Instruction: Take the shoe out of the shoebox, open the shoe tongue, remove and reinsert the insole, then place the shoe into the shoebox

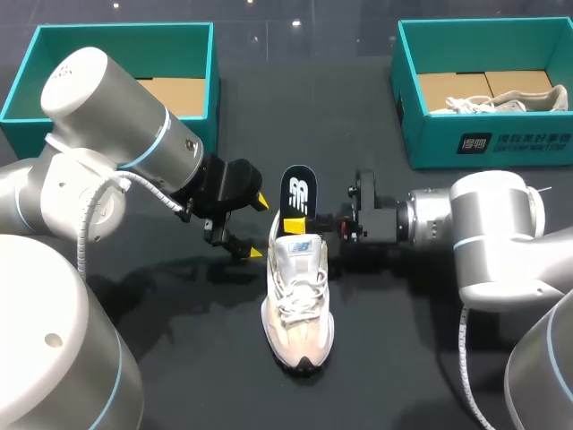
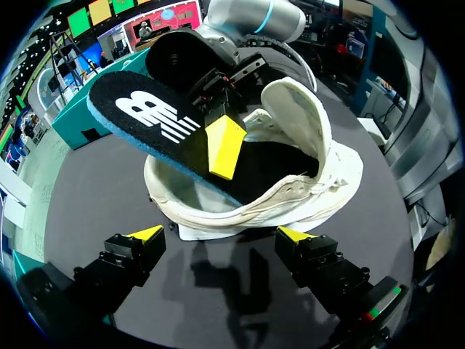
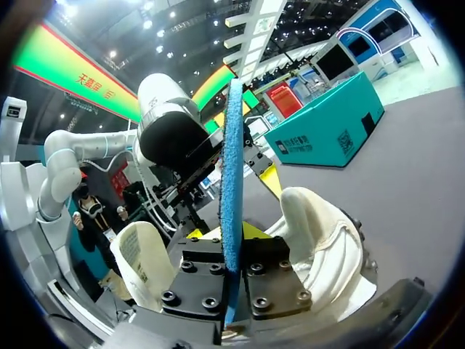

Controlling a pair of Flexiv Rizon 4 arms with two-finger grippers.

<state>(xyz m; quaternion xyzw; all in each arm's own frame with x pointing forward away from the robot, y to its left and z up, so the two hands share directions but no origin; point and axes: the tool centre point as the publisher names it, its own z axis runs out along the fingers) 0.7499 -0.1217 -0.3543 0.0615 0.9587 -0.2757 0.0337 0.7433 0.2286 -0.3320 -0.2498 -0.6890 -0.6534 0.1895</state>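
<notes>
A cream sneaker (image 1: 300, 305) lies on the black table, toe toward me. Its black insole (image 1: 297, 193) sticks up out of the heel opening, and my right gripper (image 1: 328, 221) is shut on it from the right. In the right wrist view the insole's blue edge (image 3: 232, 167) stands pinched in my right gripper (image 3: 234, 283), above the sneaker's heel (image 3: 320, 233) and pulled-back tongue (image 3: 142, 254). My left gripper (image 1: 256, 226) is open just left of the heel, touching nothing. In the left wrist view the left gripper (image 2: 221, 234) faces the sneaker (image 2: 305, 189) and the insole (image 2: 145, 116).
A teal shoebox (image 1: 27, 81) with a cardboard liner stands at the back left. A second teal shoebox (image 1: 483, 143) at the back right holds another cream sneaker (image 1: 510, 100). Bare black table lies around the sneaker's toe.
</notes>
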